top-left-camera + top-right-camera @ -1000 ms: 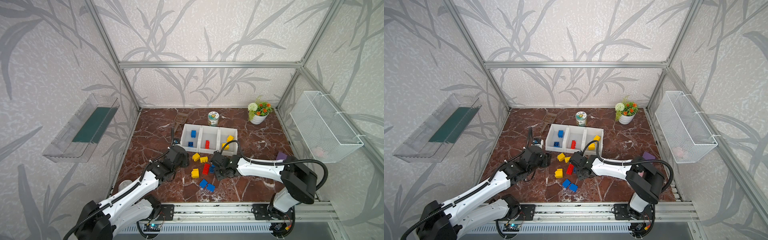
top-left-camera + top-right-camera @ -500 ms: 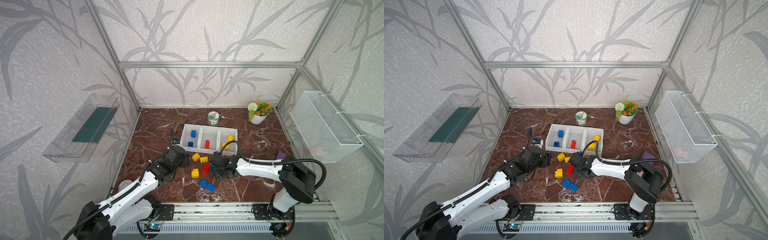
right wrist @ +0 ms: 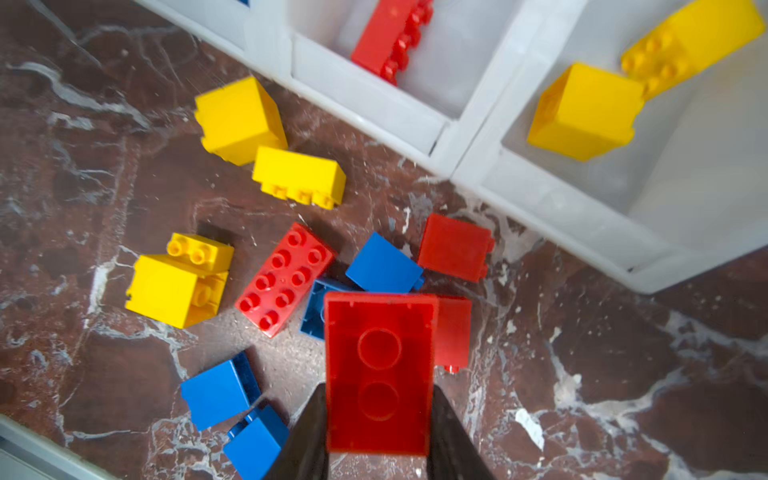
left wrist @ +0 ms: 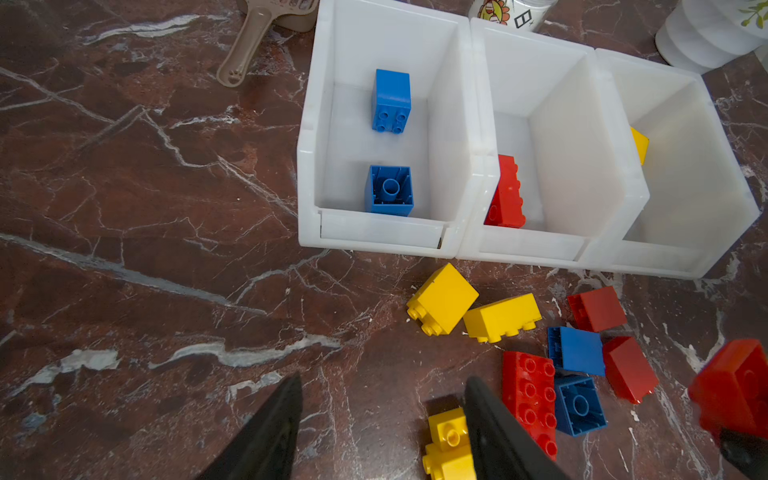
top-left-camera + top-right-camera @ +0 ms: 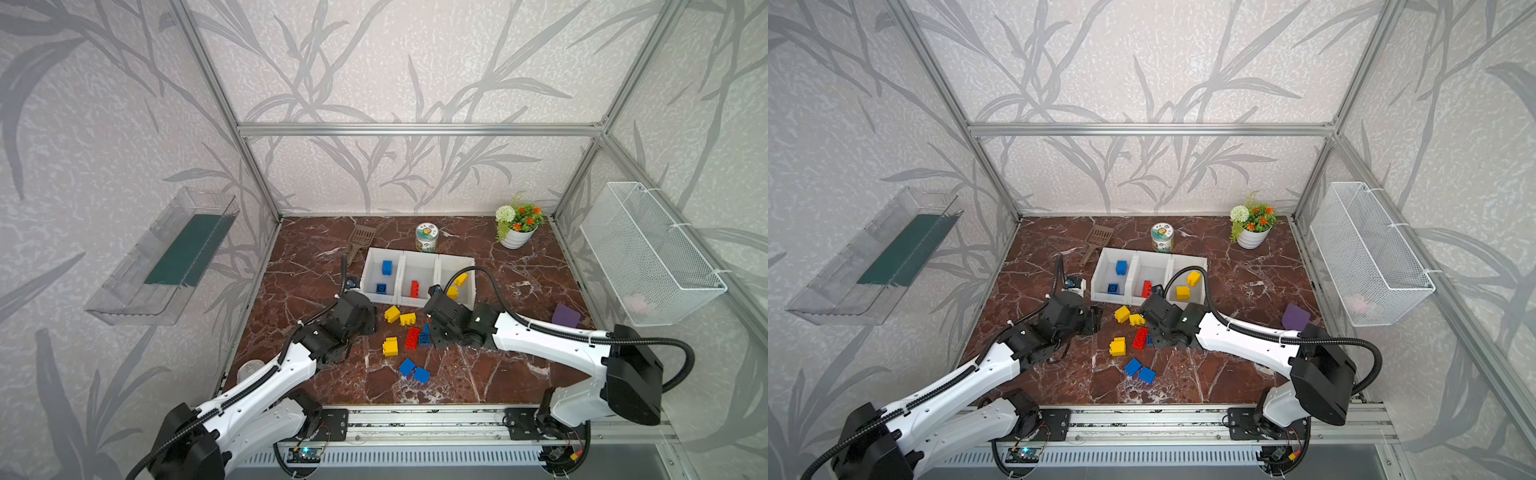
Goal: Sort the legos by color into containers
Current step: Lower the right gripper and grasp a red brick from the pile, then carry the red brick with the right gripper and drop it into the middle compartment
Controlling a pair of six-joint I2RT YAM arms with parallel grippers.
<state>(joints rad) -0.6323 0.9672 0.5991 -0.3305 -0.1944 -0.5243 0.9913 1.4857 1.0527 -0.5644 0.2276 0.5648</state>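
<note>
Nearest the rail [image 5: 415, 419], two glossy blue bricks [image 5: 407, 367] lie side by side on the marble floor [image 5: 316, 266], reddish brown with white veins. Just past them sit a yellow block [image 5: 390, 346] with a smaller yellow piece stacked on it and a flat red plate [image 5: 412, 337], eight round studs up.

The right gripper [image 3: 378, 388] pinches a red brick [image 3: 380, 353] by its long sides, one black finger on each. The brick's hollow underside, with two round tubes, faces the wrist camera, and it covers part of an upturned blue brick [image 3: 313, 309] and a second red brick [image 3: 455, 328] under it. The left gripper [image 4: 382, 378] hangs over bare floor, fingers spread with nothing between them; the yellow block is just beside one finger.

Farther on, a yellow cube [image 5: 392, 313] and an oblong yellow brick [image 5: 407, 319] lie on their sides, touching, close to the front of the bins [image 4: 382, 235]: three smooth milky-white plastic boxes joined in a row, each with a low front lip. In both top views the left one holds two blue cubes [image 4: 391, 101], the middle one a long red brick [image 4: 506, 193] on edge, the right one two yellow bricks [image 3: 586, 110].

Behind them are a tan slotted scoop [image 5: 359, 243], a small labelled jar [image 5: 427, 237] and a white ribbed flowerpot [image 5: 517, 239].
</note>
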